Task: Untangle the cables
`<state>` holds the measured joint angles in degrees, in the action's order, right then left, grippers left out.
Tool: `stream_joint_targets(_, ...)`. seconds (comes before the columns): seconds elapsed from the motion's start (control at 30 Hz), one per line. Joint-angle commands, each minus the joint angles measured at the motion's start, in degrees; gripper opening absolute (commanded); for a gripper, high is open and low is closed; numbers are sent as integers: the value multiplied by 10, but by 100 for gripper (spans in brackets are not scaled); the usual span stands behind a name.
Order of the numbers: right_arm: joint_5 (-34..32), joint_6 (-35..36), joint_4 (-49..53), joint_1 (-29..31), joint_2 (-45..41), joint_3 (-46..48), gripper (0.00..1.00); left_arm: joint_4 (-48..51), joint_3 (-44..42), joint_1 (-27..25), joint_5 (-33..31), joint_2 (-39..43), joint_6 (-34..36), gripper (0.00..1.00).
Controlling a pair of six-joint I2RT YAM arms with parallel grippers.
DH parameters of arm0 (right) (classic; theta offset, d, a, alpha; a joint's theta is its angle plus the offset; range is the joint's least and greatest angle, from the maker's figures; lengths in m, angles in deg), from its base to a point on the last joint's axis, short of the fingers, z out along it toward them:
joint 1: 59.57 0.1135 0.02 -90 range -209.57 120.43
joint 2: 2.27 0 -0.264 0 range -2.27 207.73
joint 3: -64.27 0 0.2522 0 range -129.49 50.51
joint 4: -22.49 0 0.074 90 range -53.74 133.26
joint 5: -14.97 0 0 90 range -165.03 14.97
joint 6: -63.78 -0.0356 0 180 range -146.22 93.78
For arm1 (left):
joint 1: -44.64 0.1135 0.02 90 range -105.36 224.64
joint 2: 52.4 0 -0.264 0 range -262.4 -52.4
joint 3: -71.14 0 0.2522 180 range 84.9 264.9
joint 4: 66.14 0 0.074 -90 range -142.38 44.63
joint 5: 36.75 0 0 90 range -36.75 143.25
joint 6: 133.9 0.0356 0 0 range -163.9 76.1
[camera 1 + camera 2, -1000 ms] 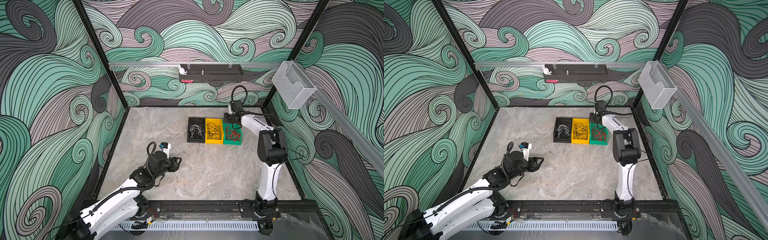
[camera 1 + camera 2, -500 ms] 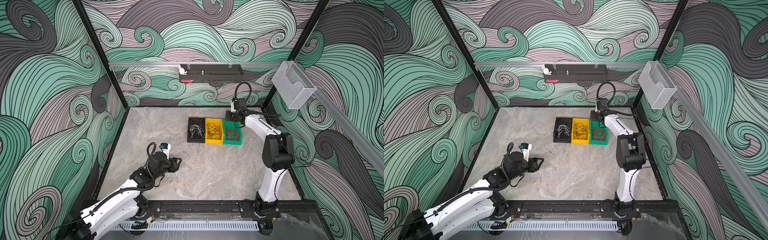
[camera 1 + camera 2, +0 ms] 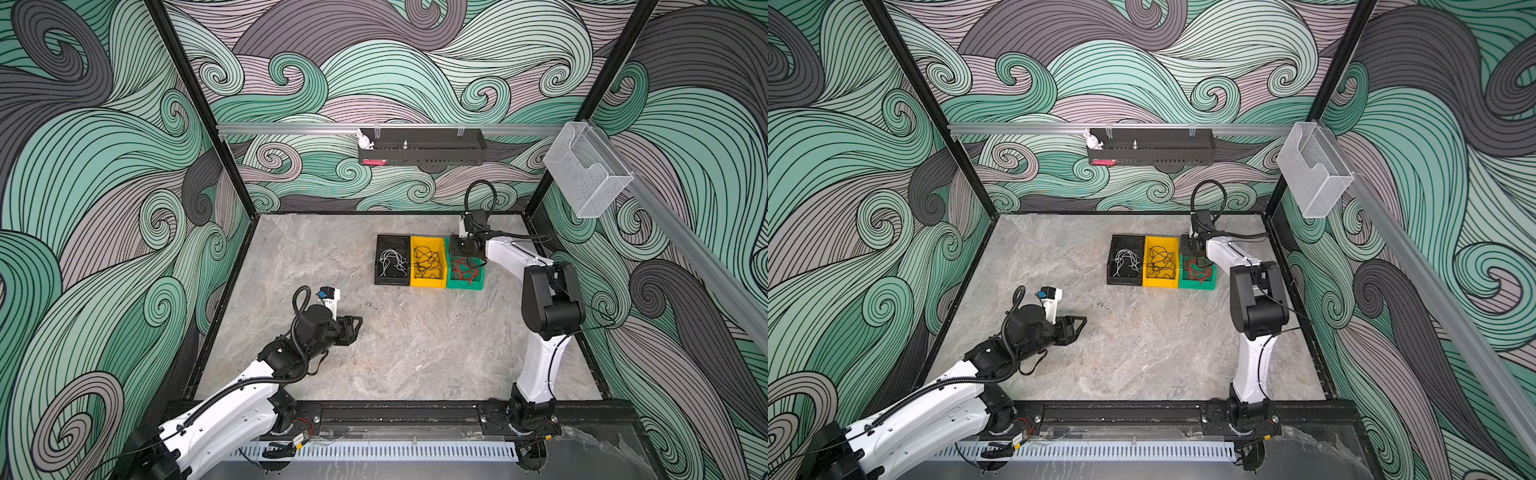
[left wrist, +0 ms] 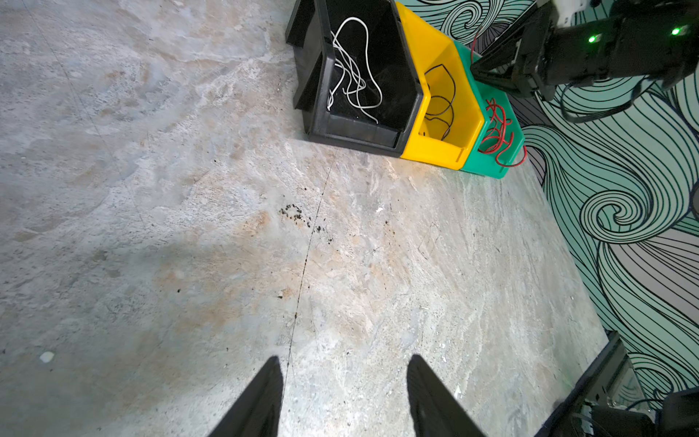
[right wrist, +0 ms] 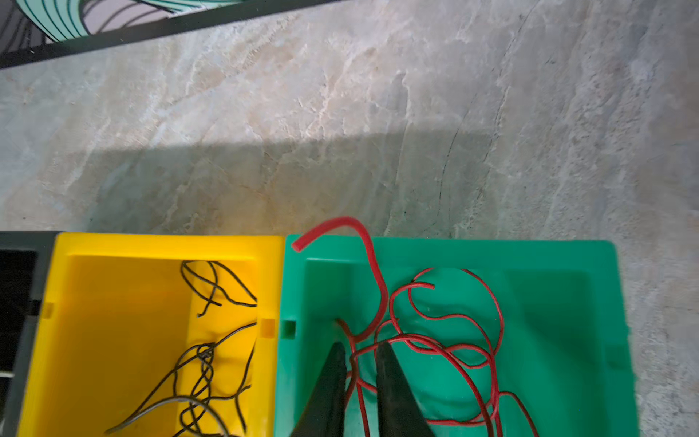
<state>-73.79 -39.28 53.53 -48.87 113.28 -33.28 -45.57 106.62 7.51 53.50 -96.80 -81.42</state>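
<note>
Task objects: the cables lie sorted by colour in three bins set side by side, right of centre in both top views. The white cables (image 3: 392, 264) are in the black bin (image 3: 392, 240), the black cables (image 3: 428, 264) in the yellow bin (image 3: 428, 283), and the red cables (image 3: 465, 270) in the green bin (image 3: 464, 286).
Left gripper (image 3: 353, 326): lower left of centre in both top views; fingers wide apart and empty, low over the counter (image 3: 415, 345), well apart from the bins.
Right gripper (image 5: 359, 344): over the green bin, fingers narrowly apart. A red strand (image 5: 353, 363) runs through the gap, which looks wider than the strand, so nothing appears pinched.
Risk, snagging: if the strand catches on a finger as the right gripper lifts, it would likely drag the coiled red cables out.
Risk, spill: springy wire already crossing the rim could tip onto the counter if nudged.
Right wrist view only: a red end (image 5: 340, 222) arches over the green bin's rim, and the black cables show a twisted knot.
Left wrist view only: a red loop (image 4: 507, 164) hangs past the green bin's opposite edge.
Top views only: the whole layout. The right gripper's body hides its fingertips there.
</note>
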Motion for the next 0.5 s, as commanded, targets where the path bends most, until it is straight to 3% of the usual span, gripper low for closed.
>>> stream_joint_targets(0.0,0,-9,-14,-3,20,2,18,-5,2,5,-2,2,-4,55)
stream_joint_targets(0.47,-5,-43,30,-14,70,-21,17,-2,1,7,-3,3,-3,55)
